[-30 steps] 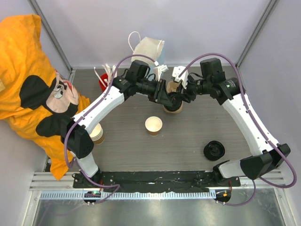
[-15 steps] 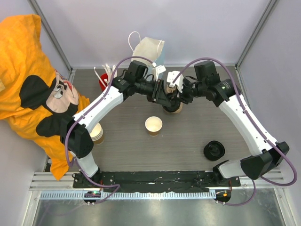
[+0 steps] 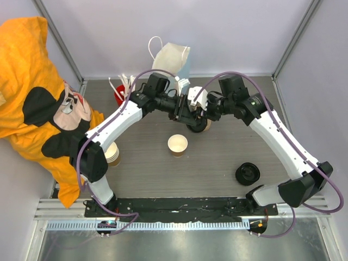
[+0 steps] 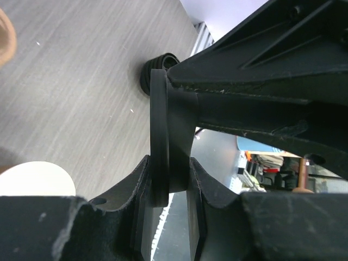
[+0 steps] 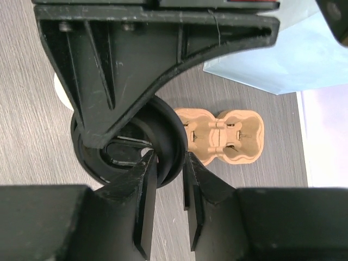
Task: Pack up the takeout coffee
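Observation:
A black lid, with no cup under it, is held up over mid-table in front of the pale blue paper bag (image 3: 173, 58). My left gripper (image 3: 188, 112) comes from the left and my right gripper (image 3: 203, 112) from the right, and both meet at the lid. In the left wrist view my left gripper (image 4: 168, 163) is shut on the edge of the black lid (image 4: 159, 136). In the right wrist view my right gripper (image 5: 169, 163) pinches the rim of the lid (image 5: 166, 142), one finger inside and one outside.
An open lidless cup (image 3: 177, 144) stands just in front of the grippers. A stack of cups (image 3: 111, 154) is at the left, loose black lids (image 3: 247, 173) at the right front. A tan cup carrier (image 5: 223, 136) lies beside the bag (image 5: 288, 60). An orange cloth (image 3: 32, 87) drapes the left side.
My right gripper has closed further on the lid, next to my left gripper. The lid has shifted slightly left.

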